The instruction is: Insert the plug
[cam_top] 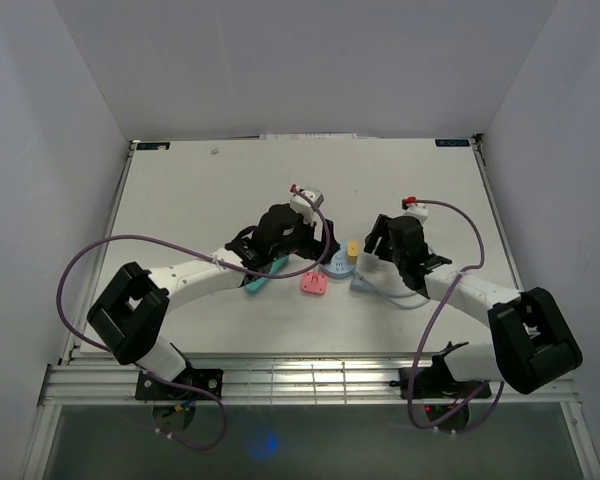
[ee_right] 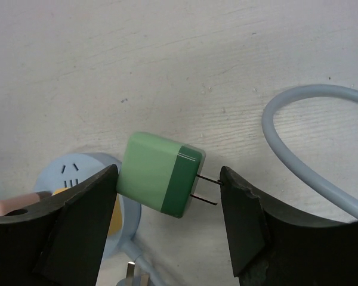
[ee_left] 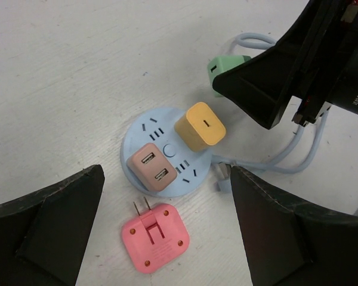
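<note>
Left gripper [ee_left: 167,170] is wide open and holds nothing, hovering over the round blue power strip [ee_left: 144,128]; a pink plug [ee_left: 156,238] lies loose on the table [ee_left: 59,71] just beside it. Right gripper [ee_right: 169,179] is part open, its jaws bracketing the green plug [ee_right: 158,173] near the strip. One finger touches the plug body and the prongs reach the other, so it's gripped.

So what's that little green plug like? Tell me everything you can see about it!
The green plug is a small rounded block that looks like smooth plastic: pale green body, darker green cap at one end, two thin metal prongs sticking out of that cap. It seems to be held up off the white table, near the pale blue cable, not plugged into anything. It sits between the fingers of the right end effector, which grip it.
</note>
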Action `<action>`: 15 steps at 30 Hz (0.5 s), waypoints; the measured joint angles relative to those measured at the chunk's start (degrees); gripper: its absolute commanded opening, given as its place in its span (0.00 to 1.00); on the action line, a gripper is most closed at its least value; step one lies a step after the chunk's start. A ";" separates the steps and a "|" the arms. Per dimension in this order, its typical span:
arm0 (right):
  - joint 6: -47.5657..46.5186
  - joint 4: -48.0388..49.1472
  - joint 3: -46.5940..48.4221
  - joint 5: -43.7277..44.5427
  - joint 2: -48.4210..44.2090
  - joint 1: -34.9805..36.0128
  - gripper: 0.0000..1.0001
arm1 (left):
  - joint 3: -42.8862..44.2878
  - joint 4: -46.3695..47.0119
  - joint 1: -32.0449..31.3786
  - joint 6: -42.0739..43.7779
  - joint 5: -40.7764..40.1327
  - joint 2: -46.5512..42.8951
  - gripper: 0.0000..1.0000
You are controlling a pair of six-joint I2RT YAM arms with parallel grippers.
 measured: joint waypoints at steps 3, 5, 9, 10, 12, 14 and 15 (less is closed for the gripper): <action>0.07 -0.07 -1.05 -1.79 -3.45 0.00 0.54 | -1.42 1.57 0.00 0.26 3.30 -0.90 0.98; 0.37 -0.15 -1.40 -3.15 -5.97 0.00 0.54 | -2.49 3.34 0.00 0.57 5.62 -1.46 0.98; 1.92 -0.24 -1.42 -6.86 -10.23 0.00 0.54 | -5.88 8.02 0.00 0.59 8.92 -3.06 0.98; 2.69 -0.31 -1.42 -8.00 -11.04 0.00 0.54 | -6.84 9.16 0.00 0.48 9.46 -3.52 0.98; 4.13 -0.42 -1.42 -10.40 -12.13 0.00 0.54 | -9.01 11.74 0.00 0.39 10.36 -4.72 0.98; 5.79 -0.48 -1.42 -13.03 -12.68 0.00 0.53 | -11.17 13.70 0.00 0.26 10.95 -6.29 0.98; 6.73 -0.46 -1.42 -14.25 -12.85 0.00 0.53 | -12.15 14.93 0.00 0.22 11.21 -7.10 0.98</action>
